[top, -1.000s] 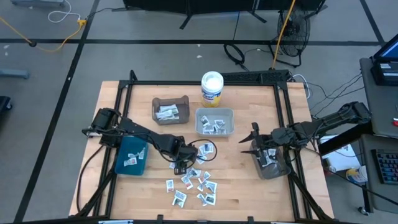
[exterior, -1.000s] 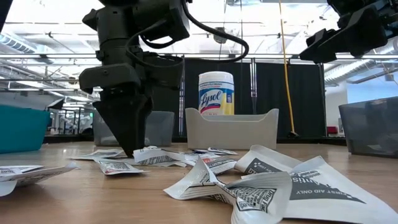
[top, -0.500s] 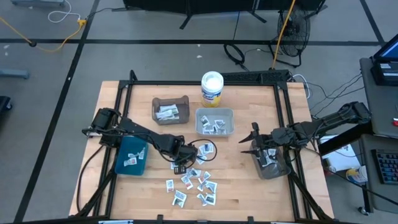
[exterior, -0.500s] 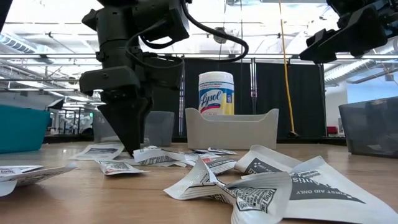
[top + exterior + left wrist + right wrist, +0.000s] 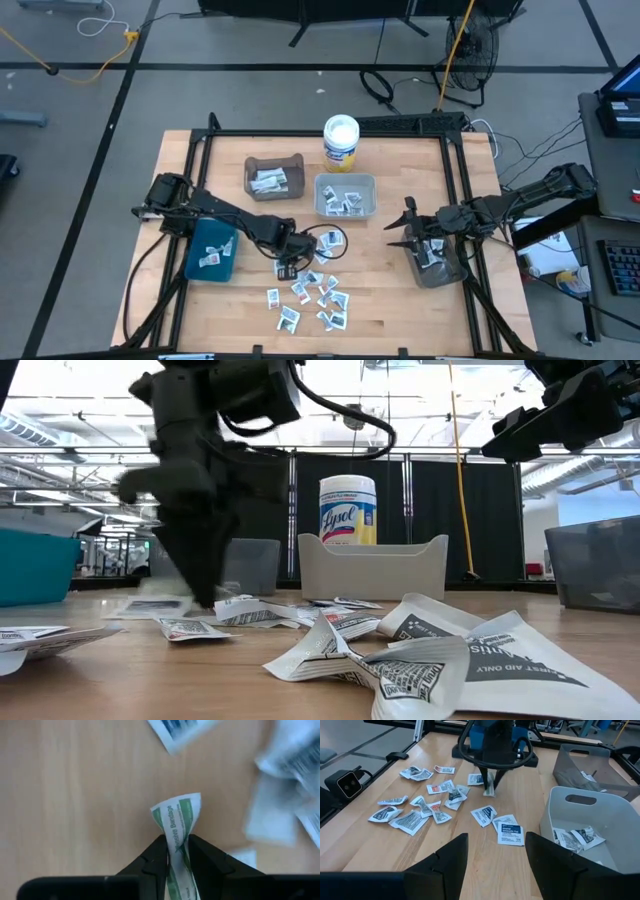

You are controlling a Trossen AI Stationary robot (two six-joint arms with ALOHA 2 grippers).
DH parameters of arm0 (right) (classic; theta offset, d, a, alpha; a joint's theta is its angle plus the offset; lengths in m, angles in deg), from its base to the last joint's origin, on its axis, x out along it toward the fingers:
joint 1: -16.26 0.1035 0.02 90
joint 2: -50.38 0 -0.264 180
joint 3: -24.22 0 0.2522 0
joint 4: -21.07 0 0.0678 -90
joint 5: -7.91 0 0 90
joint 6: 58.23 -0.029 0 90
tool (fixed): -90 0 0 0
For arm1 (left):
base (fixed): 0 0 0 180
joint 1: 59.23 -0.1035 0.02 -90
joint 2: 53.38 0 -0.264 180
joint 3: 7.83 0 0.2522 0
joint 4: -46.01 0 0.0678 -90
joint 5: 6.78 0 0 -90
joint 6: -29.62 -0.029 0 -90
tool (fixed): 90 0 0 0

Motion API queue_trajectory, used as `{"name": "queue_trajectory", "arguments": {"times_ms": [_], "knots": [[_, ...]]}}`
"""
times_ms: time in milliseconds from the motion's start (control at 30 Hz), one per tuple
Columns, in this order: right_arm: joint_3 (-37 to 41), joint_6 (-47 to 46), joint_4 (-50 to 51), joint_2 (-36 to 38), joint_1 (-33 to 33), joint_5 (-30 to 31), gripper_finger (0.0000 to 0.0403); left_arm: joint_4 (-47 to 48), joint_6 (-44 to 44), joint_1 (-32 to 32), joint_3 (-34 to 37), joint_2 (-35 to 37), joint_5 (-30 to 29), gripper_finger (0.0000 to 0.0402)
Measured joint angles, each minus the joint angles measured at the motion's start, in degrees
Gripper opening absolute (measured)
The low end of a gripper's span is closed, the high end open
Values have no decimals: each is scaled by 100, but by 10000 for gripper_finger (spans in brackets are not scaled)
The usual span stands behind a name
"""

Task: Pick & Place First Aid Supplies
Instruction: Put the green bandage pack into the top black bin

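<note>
Since the earlier frame, the left tool (image 5: 177, 851) has closed on a green-printed packet (image 5: 178, 820) at 12 o'clock of the loose packets (image 5: 308, 296), which remain unsorted; the right tool (image 5: 496, 851) waits open.

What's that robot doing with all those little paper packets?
It is sorting first aid packets into bins. The left gripper has just pinched a green-printed bandage packet from the pile of packets at the front of the wooden table. The right gripper waits, open, above the grey bin at the table's right edge. Some packets already lie in the teal bin, the brown bin and the white bin.
</note>
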Motion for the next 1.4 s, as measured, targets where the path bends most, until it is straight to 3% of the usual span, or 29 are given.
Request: {"name": "queue_trajectory", "arguments": {"times_ms": [167,533,1033,1233,1400], "knots": [[0,0,-1,0,0,0,192,29,-67,-23,-9,488,-77,74],[0,0,0,0,0,0,192,754,-379,-315,-11,1525,-1267,38],[0,-35,1,2,0,0,192,1455,-1744,-1816,-22,2081,-2220,5],[0,-28,3,0,0,0,192,1471,-2187,-2513,-24,2089,-2191,33],[0,-24,3,0,0,0,192,1574,-2746,-2910,-24,2076,-1614,41]]}}
